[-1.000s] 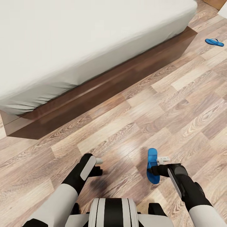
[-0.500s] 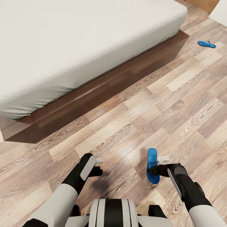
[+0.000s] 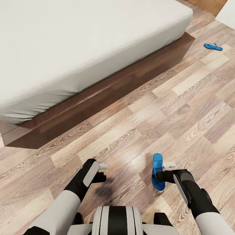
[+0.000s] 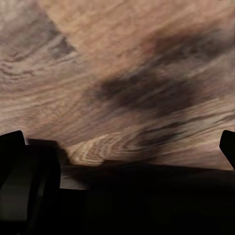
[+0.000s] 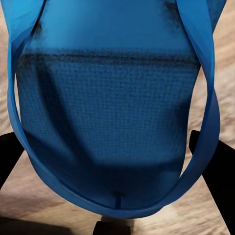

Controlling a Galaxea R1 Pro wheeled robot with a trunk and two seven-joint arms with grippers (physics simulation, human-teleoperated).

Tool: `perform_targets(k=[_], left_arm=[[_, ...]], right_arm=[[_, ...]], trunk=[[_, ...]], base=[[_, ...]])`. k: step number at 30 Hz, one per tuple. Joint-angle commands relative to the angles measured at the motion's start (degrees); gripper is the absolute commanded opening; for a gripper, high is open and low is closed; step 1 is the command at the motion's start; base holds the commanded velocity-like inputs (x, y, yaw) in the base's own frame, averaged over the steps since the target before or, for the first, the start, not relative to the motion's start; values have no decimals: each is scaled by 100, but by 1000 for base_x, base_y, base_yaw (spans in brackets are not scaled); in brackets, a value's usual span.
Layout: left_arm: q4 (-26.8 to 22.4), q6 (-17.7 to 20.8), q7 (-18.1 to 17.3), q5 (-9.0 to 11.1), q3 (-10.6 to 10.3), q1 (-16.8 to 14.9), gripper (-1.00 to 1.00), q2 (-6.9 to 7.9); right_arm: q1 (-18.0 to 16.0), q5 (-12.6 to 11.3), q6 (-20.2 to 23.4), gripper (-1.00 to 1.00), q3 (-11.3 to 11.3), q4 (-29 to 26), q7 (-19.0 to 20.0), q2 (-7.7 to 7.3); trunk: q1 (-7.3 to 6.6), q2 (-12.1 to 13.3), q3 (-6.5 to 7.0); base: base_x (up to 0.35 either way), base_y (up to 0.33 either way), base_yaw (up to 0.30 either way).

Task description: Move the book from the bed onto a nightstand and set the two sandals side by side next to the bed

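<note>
Blue is the first thing you see down low: one sandal (image 3: 158, 172) is held off the wood-plank floor (image 3: 182, 107) by the right gripper (image 3: 160, 176), whose jaws stand wide apart at its two sides. Seen from the right wrist, that sandal (image 5: 110, 112) is very close, with its thin blue strap looping around the sole. The left gripper (image 3: 103, 172) hangs just above the floor with nothing in it, and its dark fingers (image 4: 14, 161) stand wide apart at the two sides of the left wrist view. Farther on sits the big bed (image 3: 81, 49), with a pale mattress on a dark brown frame. Far past the bed's corner, the other sandal (image 3: 213, 47) lies flat on the floor, well apart from the first one.
</note>
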Motion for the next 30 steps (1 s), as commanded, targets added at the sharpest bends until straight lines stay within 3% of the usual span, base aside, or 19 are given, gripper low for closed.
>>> perform_targets(k=[1, 30], left_arm=[[-6, 9, 56, 53, -6, -2, 100, 0], [-9, 11, 56, 53, -7, -1, 100, 0]], right_arm=[[-1, 46, 20, -100, 0, -7, 40, -1], [0, 49, 17, -100, 7, -41, 40, -1]], trunk=[[-1, -1, 3], [-1, -1, 257]], base=[[0, 0, -1], [0, 0, 0]])
